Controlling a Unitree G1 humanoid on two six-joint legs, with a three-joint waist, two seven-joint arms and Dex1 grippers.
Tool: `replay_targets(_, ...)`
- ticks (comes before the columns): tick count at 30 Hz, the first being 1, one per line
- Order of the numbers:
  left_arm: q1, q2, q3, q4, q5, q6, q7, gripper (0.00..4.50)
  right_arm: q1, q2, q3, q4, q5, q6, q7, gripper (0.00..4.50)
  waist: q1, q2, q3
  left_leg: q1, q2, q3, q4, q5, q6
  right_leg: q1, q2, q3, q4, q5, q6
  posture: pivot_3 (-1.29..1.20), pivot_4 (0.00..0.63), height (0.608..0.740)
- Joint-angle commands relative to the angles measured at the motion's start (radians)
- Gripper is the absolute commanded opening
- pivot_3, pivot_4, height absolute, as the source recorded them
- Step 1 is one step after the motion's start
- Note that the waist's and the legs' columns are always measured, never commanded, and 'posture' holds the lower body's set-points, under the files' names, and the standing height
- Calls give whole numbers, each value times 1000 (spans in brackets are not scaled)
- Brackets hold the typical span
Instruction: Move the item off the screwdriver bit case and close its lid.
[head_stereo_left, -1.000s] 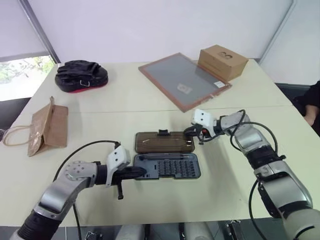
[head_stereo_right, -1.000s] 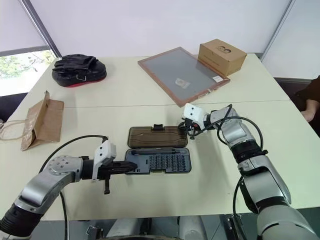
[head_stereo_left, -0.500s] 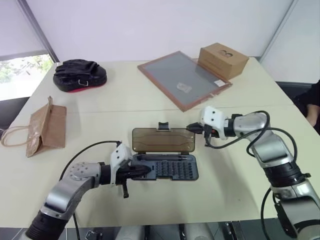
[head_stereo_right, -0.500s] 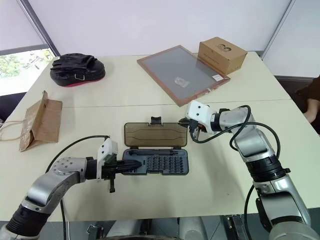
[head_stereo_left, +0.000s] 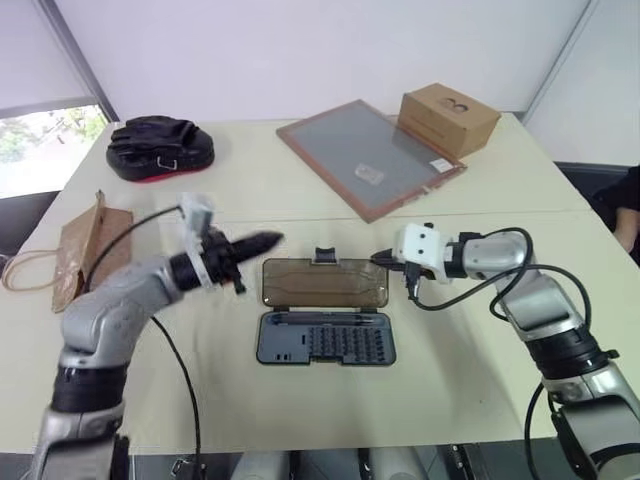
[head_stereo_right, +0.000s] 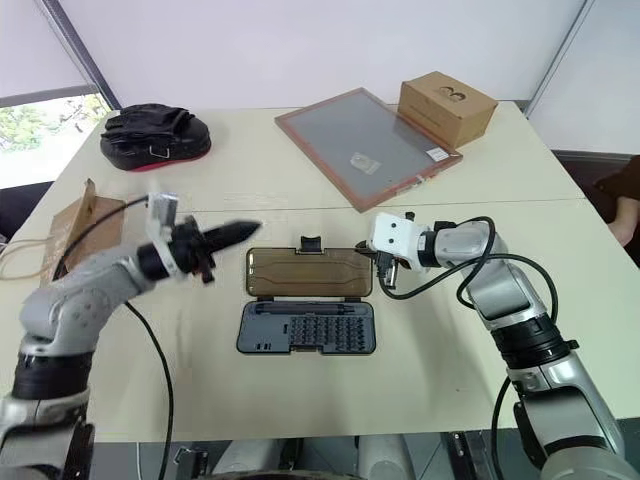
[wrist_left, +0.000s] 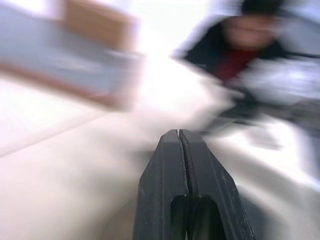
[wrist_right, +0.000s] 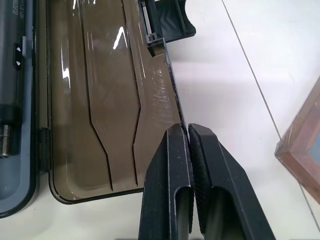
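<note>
The screwdriver bit case lies open at the table's middle, its grey-blue tray (head_stereo_left: 325, 340) nearest me. The brown lid (head_stereo_left: 325, 283) is hinged behind the tray and tilted up a little. My right gripper (wrist_right: 186, 131) is shut on the lid's right edge (head_stereo_left: 387, 262), which runs in between its fingertips. Up in the air my left gripper (head_stereo_left: 268, 240) is shut on nothing, pointing right above the table beside the lid's left end. The item, a tan paper bag (head_stereo_left: 95, 250) with a cord loop, lies at the table's left edge, well apart from the case.
A red-framed grey panel (head_stereo_left: 365, 160) and a cardboard box (head_stereo_left: 448, 118) sit at the back right. A black bundle on a red base (head_stereo_left: 160, 148) sits at the back left. A person's dark sleeve (head_stereo_left: 625, 210) shows past the right edge.
My left gripper left the tray's left end and rose up and back, level with the lid. The lid went from lying flat to slightly raised, with my right gripper at its right edge.
</note>
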Motion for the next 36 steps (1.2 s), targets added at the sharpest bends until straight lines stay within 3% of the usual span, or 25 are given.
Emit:
replay_targets(1,-14,-7,-66,121,163,-173,-26,0,-24,-2,-17,-13,4,9,-18,32,4,0,0,0,0,0,0,0,0,0,0,0,0,0,0,0,150,740)
replay_targets(8,-73,-106,-140,284,252,-288,-100,0,-39,3,-19,-15,3,28,-31,32,7,-2,1,-1,0,0,0,0,0,0,0,0,-1,0,0,0,150,740)
replay_targets(19,-160,-107,-219,482,338,-272,-305,0,-37,1,-23,-51,6,66,-43,32,6,-2,1,-1,0,0,0,0,0,-1,0,0,-1,0,0,0,150,740)
replay_targets(26,-203,-117,-210,605,398,-339,-309,0,-33,4,-24,-60,11,77,-52,32,5,-3,1,-1,0,0,0,0,1,-1,0,0,1,0,0,0,150,740)
replay_targets(35,-227,-165,-156,594,362,-328,-308,0,-34,2,-22,-61,21,94,-46,32,5,-3,2,-1,0,0,0,0,1,-1,0,0,1,1,0,0,150,740)
replay_targets(36,-225,-165,-154,593,364,-327,-310,0,-29,-6,-20,-75,32,115,-29,311,4,-3,2,-1,0,0,0,0,1,-1,0,0,1,1,0,0,150,740)
